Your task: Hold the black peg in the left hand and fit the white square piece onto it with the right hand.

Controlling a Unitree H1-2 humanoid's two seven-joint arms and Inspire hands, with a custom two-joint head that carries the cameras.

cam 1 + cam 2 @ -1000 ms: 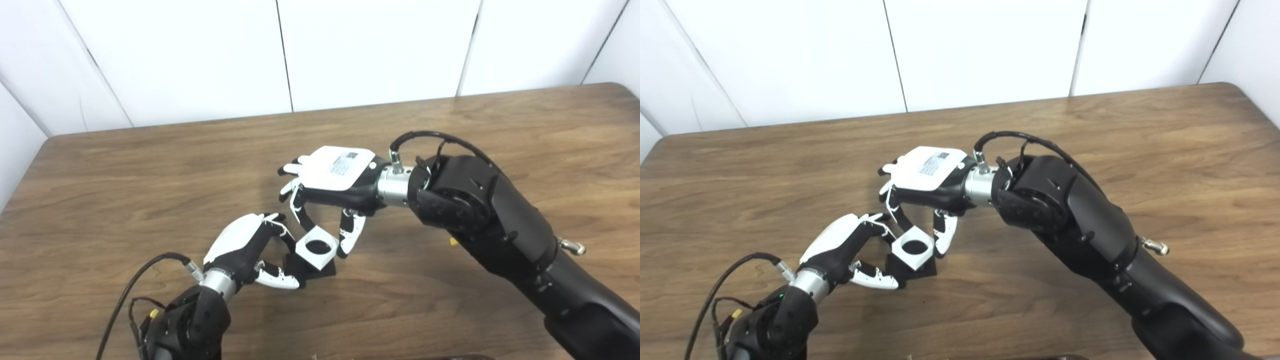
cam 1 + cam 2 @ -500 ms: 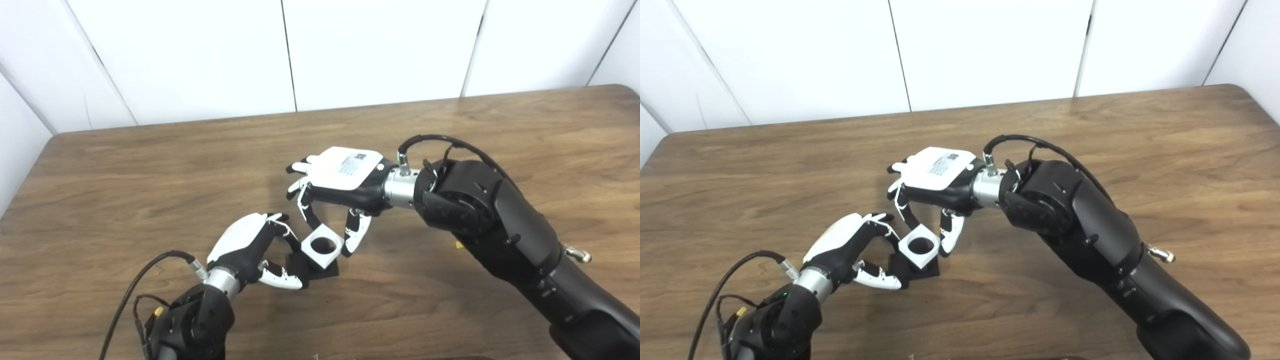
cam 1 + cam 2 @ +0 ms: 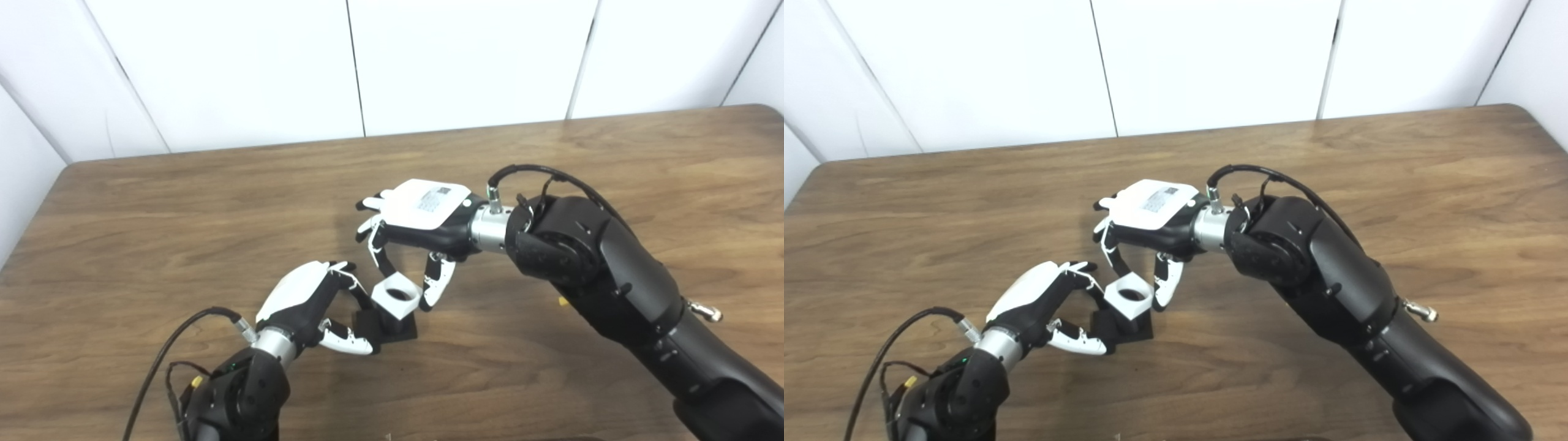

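Left eye view: right hand (image 3: 422, 215) fingers pinch white square piece (image 3: 396, 298); left hand (image 3: 306, 300) fingers clasp black peg (image 3: 383, 326) (base).

Bench (image 3: 184, 202): carries all items; wall panels behind its far edge.
Peg (image 3: 392, 327): near the bench's front centre, base resting on the bench.
Square piece (image 3: 397, 299): on top of the peg, its hole facing up.
Left hand (image 3: 306, 300): just left of the peg, fingers closed around the peg's base; arm enters from lower left.
Right hand (image 3: 416, 226): above and behind the square piece, fingertips pinching it on both sides; arm enters from lower right.
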